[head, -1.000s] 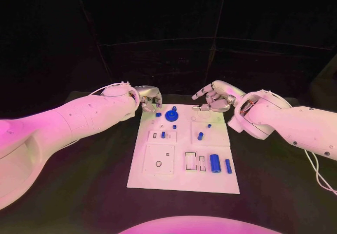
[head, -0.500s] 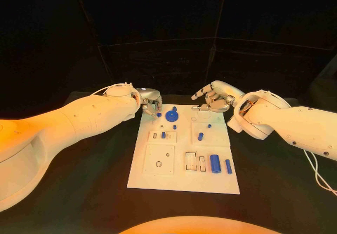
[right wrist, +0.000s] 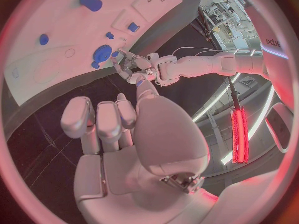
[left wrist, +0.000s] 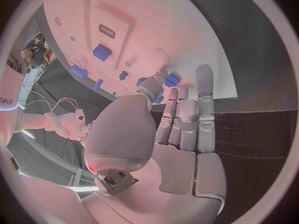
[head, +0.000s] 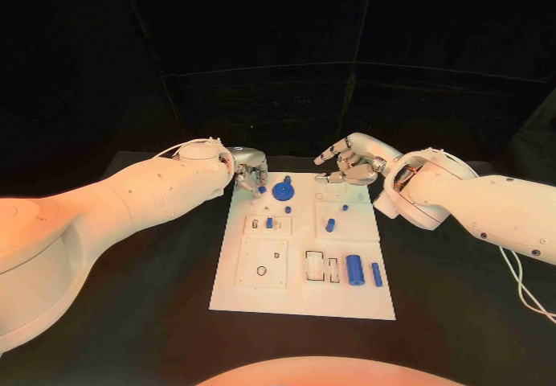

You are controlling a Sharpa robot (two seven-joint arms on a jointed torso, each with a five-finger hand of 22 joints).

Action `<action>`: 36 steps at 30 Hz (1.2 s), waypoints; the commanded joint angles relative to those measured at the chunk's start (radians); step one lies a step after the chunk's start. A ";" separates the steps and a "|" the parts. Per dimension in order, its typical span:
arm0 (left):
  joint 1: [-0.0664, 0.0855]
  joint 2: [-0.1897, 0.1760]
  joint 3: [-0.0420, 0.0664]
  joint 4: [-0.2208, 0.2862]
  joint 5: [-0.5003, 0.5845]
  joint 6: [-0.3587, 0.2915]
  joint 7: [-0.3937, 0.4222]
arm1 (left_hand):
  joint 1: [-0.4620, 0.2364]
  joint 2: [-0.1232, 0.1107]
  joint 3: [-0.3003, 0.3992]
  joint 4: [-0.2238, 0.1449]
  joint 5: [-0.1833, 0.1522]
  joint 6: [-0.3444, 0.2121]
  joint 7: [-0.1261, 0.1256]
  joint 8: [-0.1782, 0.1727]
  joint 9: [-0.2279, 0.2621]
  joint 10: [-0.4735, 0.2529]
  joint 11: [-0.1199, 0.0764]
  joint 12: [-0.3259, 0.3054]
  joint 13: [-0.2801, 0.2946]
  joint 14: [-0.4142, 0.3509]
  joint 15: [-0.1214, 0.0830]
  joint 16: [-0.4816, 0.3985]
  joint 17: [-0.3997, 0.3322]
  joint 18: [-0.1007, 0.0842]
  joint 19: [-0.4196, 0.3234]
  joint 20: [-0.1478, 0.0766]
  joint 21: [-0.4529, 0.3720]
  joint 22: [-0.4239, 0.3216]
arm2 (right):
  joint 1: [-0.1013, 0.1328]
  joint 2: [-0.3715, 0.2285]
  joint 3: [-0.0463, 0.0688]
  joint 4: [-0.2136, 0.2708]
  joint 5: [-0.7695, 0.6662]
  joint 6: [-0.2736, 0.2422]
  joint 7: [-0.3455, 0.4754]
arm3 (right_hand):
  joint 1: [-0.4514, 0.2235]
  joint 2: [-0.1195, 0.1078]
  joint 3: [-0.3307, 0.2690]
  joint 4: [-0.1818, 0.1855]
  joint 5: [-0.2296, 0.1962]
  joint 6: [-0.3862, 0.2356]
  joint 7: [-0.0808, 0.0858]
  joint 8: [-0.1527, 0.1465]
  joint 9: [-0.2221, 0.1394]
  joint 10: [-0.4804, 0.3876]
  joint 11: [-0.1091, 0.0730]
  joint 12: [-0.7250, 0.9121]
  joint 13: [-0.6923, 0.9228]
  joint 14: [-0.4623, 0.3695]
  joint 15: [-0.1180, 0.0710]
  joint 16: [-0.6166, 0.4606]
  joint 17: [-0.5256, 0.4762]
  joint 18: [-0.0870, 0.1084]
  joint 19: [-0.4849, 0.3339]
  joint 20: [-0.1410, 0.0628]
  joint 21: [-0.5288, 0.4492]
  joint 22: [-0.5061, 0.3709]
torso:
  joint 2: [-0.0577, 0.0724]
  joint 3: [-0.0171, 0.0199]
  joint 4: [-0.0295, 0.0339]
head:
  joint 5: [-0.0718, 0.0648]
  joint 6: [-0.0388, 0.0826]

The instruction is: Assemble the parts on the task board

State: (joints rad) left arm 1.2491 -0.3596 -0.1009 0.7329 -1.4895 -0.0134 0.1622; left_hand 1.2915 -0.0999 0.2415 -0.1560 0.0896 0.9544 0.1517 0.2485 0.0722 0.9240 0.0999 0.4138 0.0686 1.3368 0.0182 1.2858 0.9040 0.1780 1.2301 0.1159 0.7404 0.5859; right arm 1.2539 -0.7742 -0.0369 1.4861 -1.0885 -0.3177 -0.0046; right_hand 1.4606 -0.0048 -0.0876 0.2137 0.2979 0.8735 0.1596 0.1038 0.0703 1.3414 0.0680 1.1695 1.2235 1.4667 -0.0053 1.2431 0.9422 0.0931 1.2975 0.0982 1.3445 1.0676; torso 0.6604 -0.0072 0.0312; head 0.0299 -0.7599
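My left hand (head: 246, 171), fingers loosely curled on nothing, sits just beside the small blue peg (head: 262, 190) on the board (head: 301, 301), nearer than my half-curled, empty right hand (head: 353, 161).

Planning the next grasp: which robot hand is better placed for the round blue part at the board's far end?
Probably left: the left robot hand hovers beside the round blue part; the right robot hand sits farther off.

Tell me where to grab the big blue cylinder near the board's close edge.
Judging from the head view, take the big blue cylinder across its round sides at mid-length, coming from above. It lies flat, its long axis running toward the robot, with a slimmer blue piece close on its right, so keep the fingers narrow.
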 commanded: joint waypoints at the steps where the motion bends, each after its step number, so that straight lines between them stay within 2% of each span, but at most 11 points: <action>1: 0.000 0.006 0.001 -0.006 -0.007 0.021 -0.009 | 0.003 0.016 -0.010 0.002 -0.001 0.011 -0.003 -0.004 0.000 0.011 -0.003 0.004 0.002 0.007 -0.003 0.008 0.002 0.006 0.006 -0.001 -0.003 -0.002 | 0.002 0.001 0.001 0.001 0.001 0.004 0.005 | -0.001 0.008 -0.002 -0.006 0.009 0.004 0.000 0.004 -0.001 0.001 -0.001 0.004 -0.001 0.004 -0.008 -0.002 0.002 0.008 -0.003 -0.002 -0.004 0.001 | 0.000 0.0000 0.0000 | 0.000 -0.001; 7: -0.003 0.012 0.001 -0.008 -0.007 0.029 -0.001 | 0.031 0.047 -0.003 -0.005 -0.001 0.030 -0.013 -0.006 0.000 0.026 -0.008 0.004 0.000 0.008 -0.008 0.015 0.004 0.006 0.011 -0.005 -0.004 -0.001 | 0.002 0.003 0.001 0.000 0.001 0.005 0.005 | 0.000 0.009 -0.002 -0.006 0.011 0.004 0.000 0.004 -0.001 0.001 -0.001 0.004 -0.001 0.004 -0.008 -0.002 0.002 0.008 -0.003 -0.002 -0.004 0.002 | -0.001 -0.0003 0.0011 | -0.002 -0.002; 13: -0.006 0.017 0.001 -0.015 -0.007 0.042 -0.002 | 0.066 0.080 0.029 -0.026 -0.013 0.052 -0.018 -0.010 -0.001 0.061 -0.016 -0.001 -0.002 0.025 -0.015 0.038 0.035 0.006 0.020 -0.012 0.003 0.006 | 0.002 0.003 0.001 0.000 0.001 0.006 0.005 | 0.001 0.009 -0.002 -0.007 0.013 0.004 0.000 0.004 -0.001 0.001 -0.001 0.005 0.000 0.004 -0.008 -0.002 0.002 0.008 -0.003 -0.002 -0.004 0.002 | -0.001 0.0000 0.0005 | -0.001 -0.002; 16: -0.007 0.015 0.001 -0.014 -0.007 0.050 -0.002 | 0.064 0.083 0.038 -0.031 -0.019 0.059 -0.018 -0.017 -0.002 0.092 -0.022 -0.001 -0.002 0.041 -0.020 0.057 0.066 0.005 0.030 -0.016 0.017 0.020 | 0.002 0.002 0.001 0.001 0.001 0.006 0.004 | 0.001 0.010 -0.002 -0.007 0.015 0.004 0.000 0.005 -0.001 0.001 -0.001 0.005 0.000 0.005 -0.008 -0.001 0.004 0.008 -0.003 -0.002 -0.004 0.002 | -0.001 0.0002 0.0020 | -0.003 -0.003; 25: -0.008 0.002 0.000 0.005 -0.007 0.061 0.001 | 0.067 0.089 0.073 -0.053 -0.018 0.082 -0.018 -0.031 -0.003 0.120 -0.025 -0.031 -0.005 0.049 -0.024 0.065 0.068 0.001 0.035 -0.021 0.037 0.045 | 0.002 0.001 0.001 0.002 0.001 0.007 0.004 | 0.002 0.011 -0.002 -0.008 0.020 0.005 0.000 0.005 -0.001 0.002 -0.001 0.006 0.000 0.005 -0.008 -0.002 0.003 0.008 -0.002 -0.002 -0.004 0.002 | -0.001 0.0002 0.0031 | -0.003 -0.002; 29: -0.008 -0.004 0.000 0.013 -0.007 0.038 0.007 | 0.066 0.091 0.095 -0.066 -0.018 0.094 -0.014 -0.040 -0.003 0.142 -0.024 -0.050 -0.004 0.060 -0.025 0.073 0.079 -0.003 0.043 -0.022 0.060 0.072 | 0.002 0.000 0.001 0.003 0.001 0.007 0.004 | 0.003 0.011 -0.002 -0.008 0.022 0.005 0.000 0.005 -0.001 0.002 -0.001 0.006 0.000 0.005 -0.008 -0.002 0.003 0.008 -0.003 -0.002 -0.005 0.002 | -0.001 -0.0001 0.0023 | -0.001 -0.002; 36: -0.009 -0.030 0.000 0.032 0.010 -0.044 0.034 | 0.063 0.093 0.133 -0.086 -0.017 0.107 -0.013 -0.056 -0.003 0.183 -0.028 -0.076 -0.002 0.075 -0.029 0.079 0.087 -0.009 0.060 -0.026 0.098 0.117 | 0.002 -0.003 0.001 0.004 0.001 0.006 0.004 | 0.003 0.012 -0.002 -0.008 0.024 0.005 0.000 0.005 -0.001 0.002 -0.001 0.006 0.000 0.005 -0.008 -0.001 0.004 0.008 -0.002 -0.002 -0.005 0.002 | -0.001 -0.0007 0.0017 | -0.003 -0.002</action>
State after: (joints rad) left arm 1.2428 -0.3848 -0.0990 0.7625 -1.4872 -0.0161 0.1746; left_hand 1.3573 -0.0160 0.3703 -0.2426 0.0664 1.0546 0.1376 0.1976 0.0688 1.0998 0.0740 0.3413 0.0633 1.4054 -0.0112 1.3623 0.9900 0.1781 1.2834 0.0878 0.8361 0.7008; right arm 1.2539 -0.7762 -0.0369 1.4873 -1.0885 -0.3155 -0.0045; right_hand 1.4646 -0.0008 -0.0905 0.2108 0.3197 0.8735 0.1596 0.1038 0.0703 1.3414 0.0680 1.1695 1.2250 1.4667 -0.0053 1.2431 0.9448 0.0930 1.2975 0.0982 1.3445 1.0684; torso 0.6590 -0.0076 0.0334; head 0.0284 -0.7613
